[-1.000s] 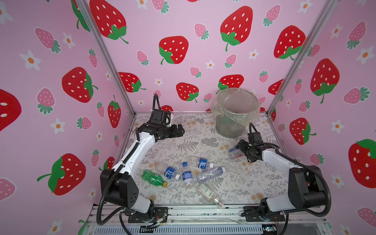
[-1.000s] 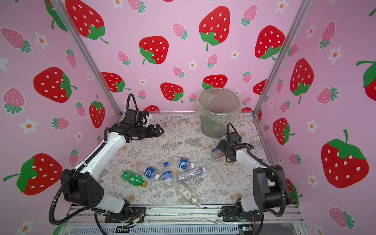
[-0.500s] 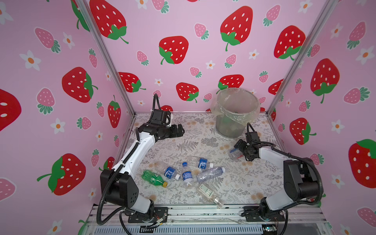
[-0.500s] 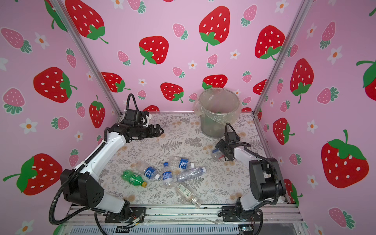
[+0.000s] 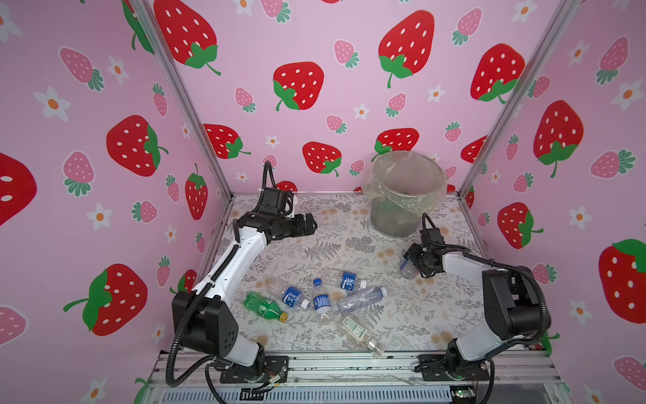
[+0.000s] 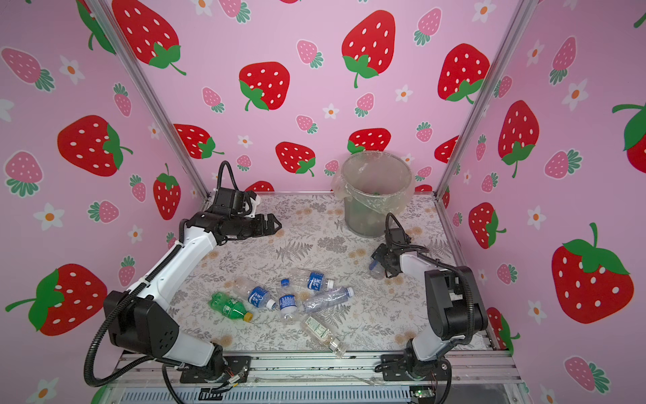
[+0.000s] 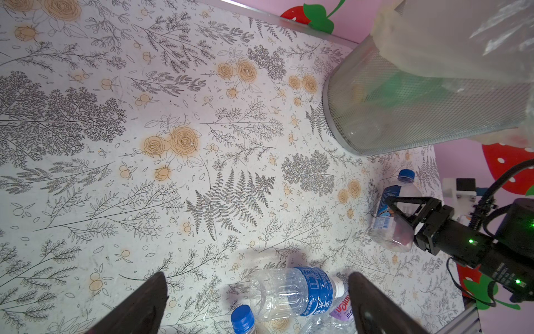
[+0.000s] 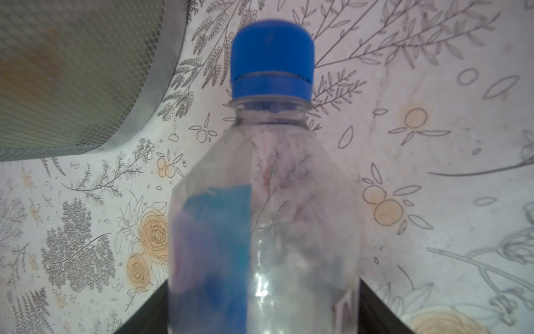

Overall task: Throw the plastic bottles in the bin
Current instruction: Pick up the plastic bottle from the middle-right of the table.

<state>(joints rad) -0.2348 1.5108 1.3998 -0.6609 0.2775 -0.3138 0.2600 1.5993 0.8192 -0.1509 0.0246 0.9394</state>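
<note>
The right gripper (image 5: 411, 261) is lowered to the table (image 5: 437, 314) near its right edge, and its jaws are seen closing in on both sides of a blue-capped bottle (image 8: 265, 217). In the right wrist view the clear body with its blue label is framed by the two dark fingers (image 8: 372, 315), which are still closing on the plastic, and the cap is pointed away from the wrist. Whether the bottle is lifted off the surface cannot be told. The bin (image 5: 391, 220) is placed at the back of the table, near this bottle but apart from it, and something green is glimpsed through its mesh. The left gripper (image 5: 310, 225) is held above the back left of the table with its jaws spread wide and nothing between them. Six loose bottles (image 5: 321, 304) are scattered at the front centre, well apart from both grippers. Among them a green bottle (image 5: 264, 307) with a yellow cap is found nearest the left arm's base.
</note>
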